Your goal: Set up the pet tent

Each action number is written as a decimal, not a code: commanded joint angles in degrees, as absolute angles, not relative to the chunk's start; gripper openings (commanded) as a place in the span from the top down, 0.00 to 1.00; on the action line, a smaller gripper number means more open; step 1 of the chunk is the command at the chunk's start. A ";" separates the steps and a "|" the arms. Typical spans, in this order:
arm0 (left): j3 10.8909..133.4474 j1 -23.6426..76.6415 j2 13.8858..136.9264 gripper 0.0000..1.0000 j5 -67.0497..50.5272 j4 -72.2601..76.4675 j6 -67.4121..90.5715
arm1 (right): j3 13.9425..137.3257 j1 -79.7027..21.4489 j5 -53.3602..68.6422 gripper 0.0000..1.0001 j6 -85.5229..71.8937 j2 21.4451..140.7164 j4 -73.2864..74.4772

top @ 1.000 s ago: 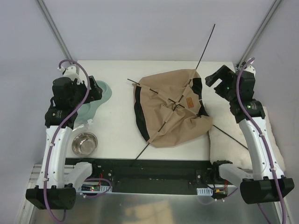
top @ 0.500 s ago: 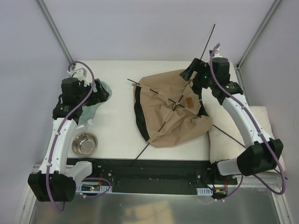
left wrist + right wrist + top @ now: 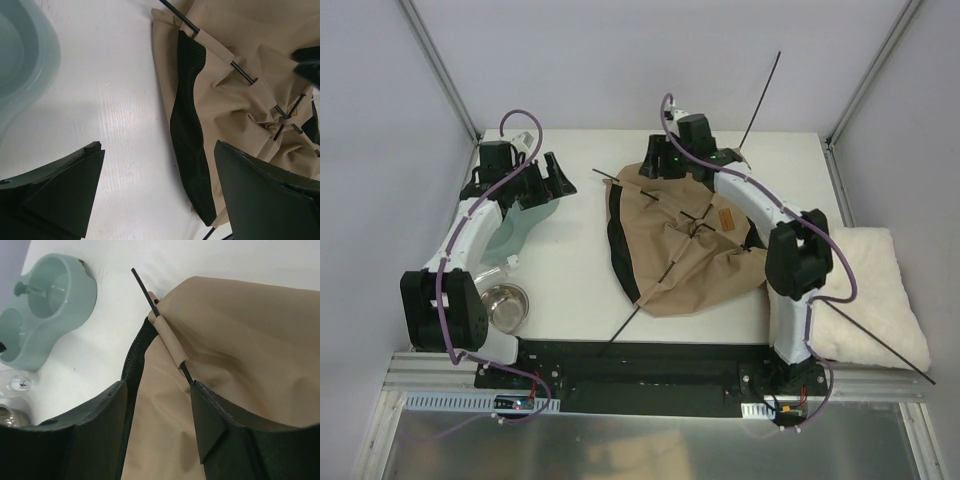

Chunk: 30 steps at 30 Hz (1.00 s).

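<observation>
The pet tent [image 3: 685, 245] lies collapsed on the white table: tan fabric, black mesh trim, a brown label patch [image 3: 724, 220] and two crossed thin black poles [image 3: 660, 283]. No pom-pom toy shows. My right gripper [image 3: 655, 168] is open above the tent's back left corner. In the right wrist view its fingers [image 3: 95, 430] straddle tan fabric [image 3: 240, 330] beside the pole end [image 3: 145, 287], holding nothing. My left gripper [image 3: 552, 178] is open and empty left of the tent. In the left wrist view it [image 3: 160, 195] hovers over bare table beside the mesh edge [image 3: 190, 115].
A pale green double bowl stand [image 3: 520, 215] sits at the left, under the left arm, and shows in the right wrist view [image 3: 45, 305]. A steel bowl [image 3: 505, 305] lies near the front left. A fluffy cream cushion [image 3: 875, 290] lies at the right edge.
The right arm has swung from the back right corner leftward to the tent's back left corner. The left gripper has moved back and rightward toward the tent. The tent has not moved.
</observation>
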State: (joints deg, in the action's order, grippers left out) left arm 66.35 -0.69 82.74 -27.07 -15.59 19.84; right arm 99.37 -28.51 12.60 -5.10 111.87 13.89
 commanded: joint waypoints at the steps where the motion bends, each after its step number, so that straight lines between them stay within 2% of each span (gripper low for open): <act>1: 70.40 -0.09 85.25 0.04 -28.39 -12.13 22.94 | 106.69 -30.67 14.07 0.37 -1.50 118.20 11.60; 4: 70.66 -0.18 86.74 0.05 -27.25 -11.78 24.08 | 110.20 -31.11 14.24 0.31 -1.76 122.77 11.69; 10: 71.02 -0.17 88.77 0.05 -26.72 -11.51 26.10 | 113.47 -31.90 11.61 0.31 -2.02 128.05 10.90; 17: 70.84 -0.09 91.67 0.09 -28.21 -10.81 28.47 | 117.94 -31.99 13.09 0.37 -1.85 133.32 12.13; 22: 71.72 -0.09 93.69 0.12 -29.35 -10.55 29.18 | 121.28 -32.08 16.08 0.46 -0.79 135.96 13.79; 30: 74.62 -0.17 98.08 0.15 -30.94 -10.28 29.88 | 122.96 -32.25 18.46 0.52 1.13 137.99 17.40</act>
